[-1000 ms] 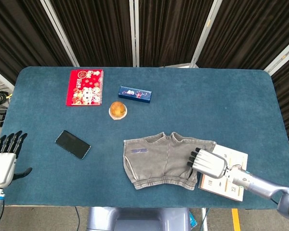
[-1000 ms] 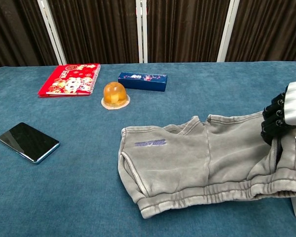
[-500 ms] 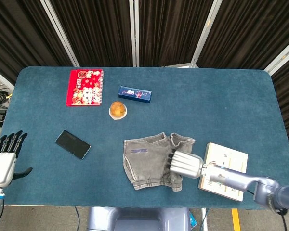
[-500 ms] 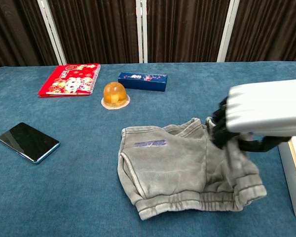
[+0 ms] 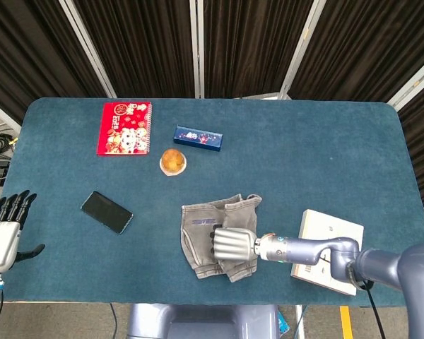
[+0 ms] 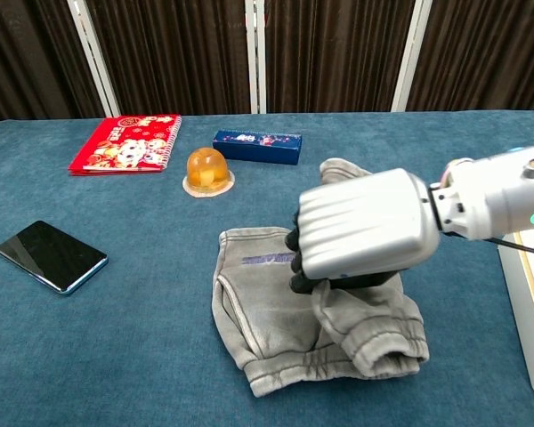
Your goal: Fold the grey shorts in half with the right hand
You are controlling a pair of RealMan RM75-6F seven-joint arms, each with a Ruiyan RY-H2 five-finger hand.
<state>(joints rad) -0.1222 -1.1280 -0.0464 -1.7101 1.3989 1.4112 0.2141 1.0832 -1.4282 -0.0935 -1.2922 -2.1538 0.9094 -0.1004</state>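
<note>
**Right hand held one side of the shorts over the other**

The grey washed-cotton shorts [image 5: 215, 236] lay near the front edge of the blue felt-covered table [image 5: 325, 155], bunched, with their right half lifted and carried across the left half. The right hand [image 6: 360, 233], a silver-backed hand with black fingers, grasped that raised fabric; its dark fingers [image 6: 295, 260] curled down into the cloth to the right of the purple label. A rolled waistband end hung just below the hand.

The left hand [image 5: 3, 229] sat off the table's left front corner, fingers spread and holding nothing.

A red spiral-bound notebook with cartoon figures [image 5: 124, 128] lay at the far left, a dark blue rectangular box [image 5: 197, 138] beside it, and a round orange jelly cup [image 5: 173, 162] just in front of the box. A black smartphone [image 5: 107, 212] rested to the left of the shorts. A white printed box [image 5: 332, 244] lay to their right, under the right forearm.
</note>
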